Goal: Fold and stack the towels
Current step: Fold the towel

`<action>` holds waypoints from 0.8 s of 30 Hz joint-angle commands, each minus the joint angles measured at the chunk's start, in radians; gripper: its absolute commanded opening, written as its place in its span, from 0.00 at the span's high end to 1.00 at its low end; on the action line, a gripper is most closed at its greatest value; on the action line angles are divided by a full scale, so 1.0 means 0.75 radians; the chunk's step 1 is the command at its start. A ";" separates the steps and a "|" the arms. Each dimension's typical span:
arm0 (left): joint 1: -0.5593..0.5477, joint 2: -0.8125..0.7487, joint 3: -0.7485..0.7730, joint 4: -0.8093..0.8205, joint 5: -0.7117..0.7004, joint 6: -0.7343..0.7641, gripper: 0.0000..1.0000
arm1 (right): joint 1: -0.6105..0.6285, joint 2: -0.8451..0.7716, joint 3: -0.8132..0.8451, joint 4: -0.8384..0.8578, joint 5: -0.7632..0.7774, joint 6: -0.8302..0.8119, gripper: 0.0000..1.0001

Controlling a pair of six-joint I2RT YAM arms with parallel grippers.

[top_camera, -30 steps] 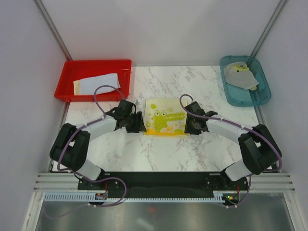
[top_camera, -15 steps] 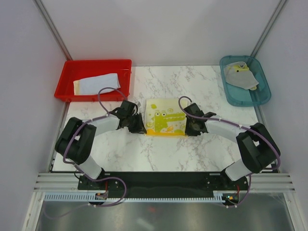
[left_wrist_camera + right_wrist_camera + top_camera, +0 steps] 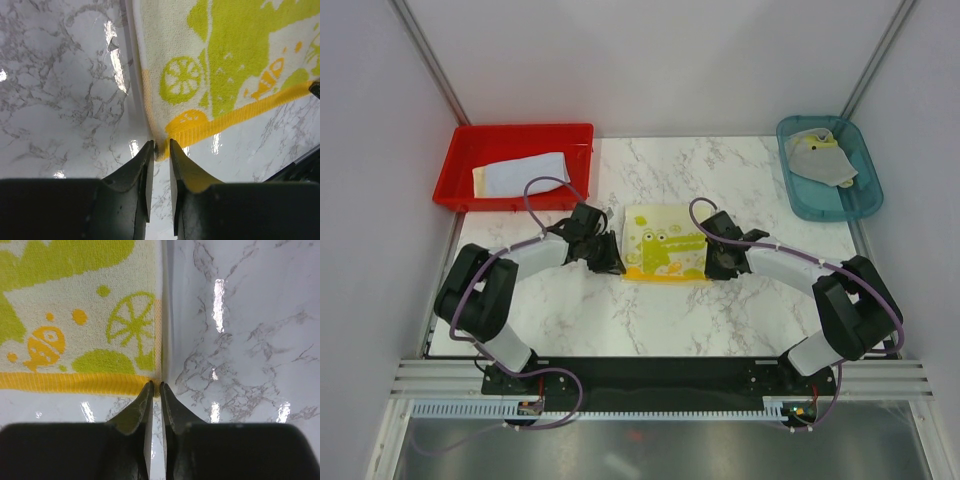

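Note:
The crocodile-print towel [image 3: 664,243] lies flat in the middle of the table. My left gripper [image 3: 611,266] is shut on its near left corner [image 3: 161,146], pinching the yellow hem. My right gripper [image 3: 712,268] is shut on its near right corner [image 3: 157,385]. The towel's green print shows in the left wrist view [image 3: 235,55] and the right wrist view [image 3: 80,335]. A pale lavender-blue towel over a cream-yellow one [image 3: 522,175] lies in the red bin [image 3: 470,140]. A grey towel with a yellow patch [image 3: 823,156] lies in the teal tray [image 3: 860,200].
The red bin stands at the back left, the teal tray at the back right. White marble table [image 3: 720,310] spreads in front of the towel. Grey walls enclose the table on three sides.
The left gripper has moved in a little, and both grippers have closed on the towel's near corners. The towel has stayed flat.

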 commanded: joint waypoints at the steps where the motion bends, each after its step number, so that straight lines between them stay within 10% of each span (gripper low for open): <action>1: -0.004 -0.051 0.045 -0.032 -0.010 0.021 0.74 | 0.005 -0.036 0.051 -0.044 0.048 -0.014 0.83; 24: -0.031 0.052 0.069 -0.004 0.002 0.005 0.72 | 0.013 0.038 0.072 -0.034 0.038 -0.004 0.73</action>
